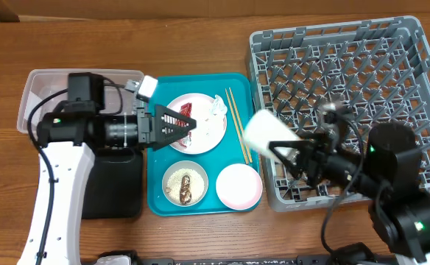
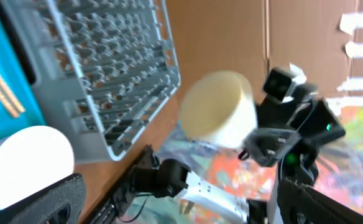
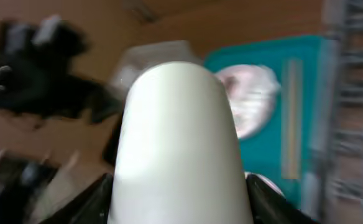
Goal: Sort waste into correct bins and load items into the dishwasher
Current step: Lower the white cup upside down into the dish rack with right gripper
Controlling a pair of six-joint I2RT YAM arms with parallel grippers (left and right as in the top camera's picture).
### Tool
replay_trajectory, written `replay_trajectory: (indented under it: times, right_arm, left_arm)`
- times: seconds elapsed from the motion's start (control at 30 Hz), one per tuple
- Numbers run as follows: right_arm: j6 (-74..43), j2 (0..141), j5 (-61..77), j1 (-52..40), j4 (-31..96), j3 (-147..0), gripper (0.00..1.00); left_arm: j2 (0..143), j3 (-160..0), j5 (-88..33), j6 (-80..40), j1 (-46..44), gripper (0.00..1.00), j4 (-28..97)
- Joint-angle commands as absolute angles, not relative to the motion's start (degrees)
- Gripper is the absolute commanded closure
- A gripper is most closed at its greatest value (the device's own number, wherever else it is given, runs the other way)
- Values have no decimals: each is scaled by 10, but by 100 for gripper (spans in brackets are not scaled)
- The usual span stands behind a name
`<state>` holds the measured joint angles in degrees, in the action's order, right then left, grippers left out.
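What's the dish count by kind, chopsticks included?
round white plate: 1
pale pinkish-white bowls: 2
small white cup: 1
thin light-wood chopsticks: 2
Total: 6

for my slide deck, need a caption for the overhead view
Left end effector open above the white plate; right end effector holds a white cup at the grey dish rack's edge.
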<state>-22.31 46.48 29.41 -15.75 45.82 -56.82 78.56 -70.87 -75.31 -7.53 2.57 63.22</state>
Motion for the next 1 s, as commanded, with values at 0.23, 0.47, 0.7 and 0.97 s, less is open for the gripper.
replay_trajectory:
  times: [0.23,0.47,0.7,0.97]
  right_arm:
    - [-300,531,-44,-154,665,-574,59]
    - [-278,610,30,-154,678,-583,59]
    - [-261,660,79,-154,739,-583,59]
    - [-243,669,76,-154,697,-583,63]
  left_arm:
    - [785,-717,-620,-77,26,0,659]
    - [785,-717,-605,-77,26,0,663]
    - [785,-717,-560,-77,26,0,681]
    - [785,-717,-546,-76,26,0,690]
